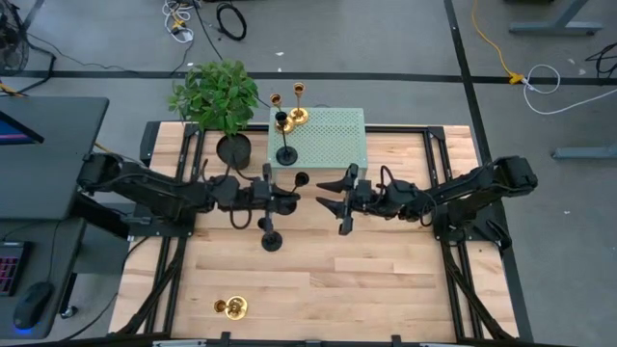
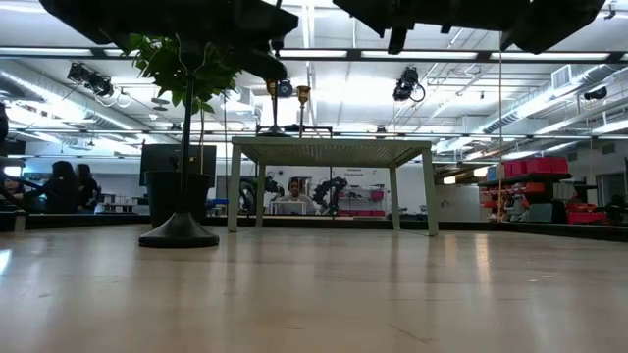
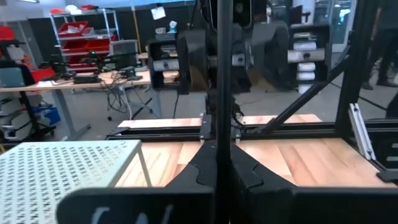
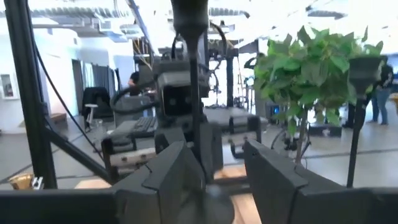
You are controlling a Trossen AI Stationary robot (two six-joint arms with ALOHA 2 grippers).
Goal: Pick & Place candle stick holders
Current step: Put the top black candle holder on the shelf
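Left gripper (image 1: 287,200) fingers clamp the thin stem of a black candle stick holder (image 1: 272,237) at table centre; right gripper (image 1: 333,198) is moving in toward it, fingers wide. Risk: the stem pivots in the grip, or the two grippers collide, being so near each other.

Your right gripper (image 4: 214,180) has its fingers spread, and a black candle stick holder (image 4: 191,74) is just ahead of them. Beyond it you see the left gripper (image 4: 177,99), and leafy plant (image 4: 311,68) nearby.

Wooden table (image 1: 386,280): green rack (image 1: 323,137), plant pot (image 1: 233,149), gold holder (image 1: 231,306).
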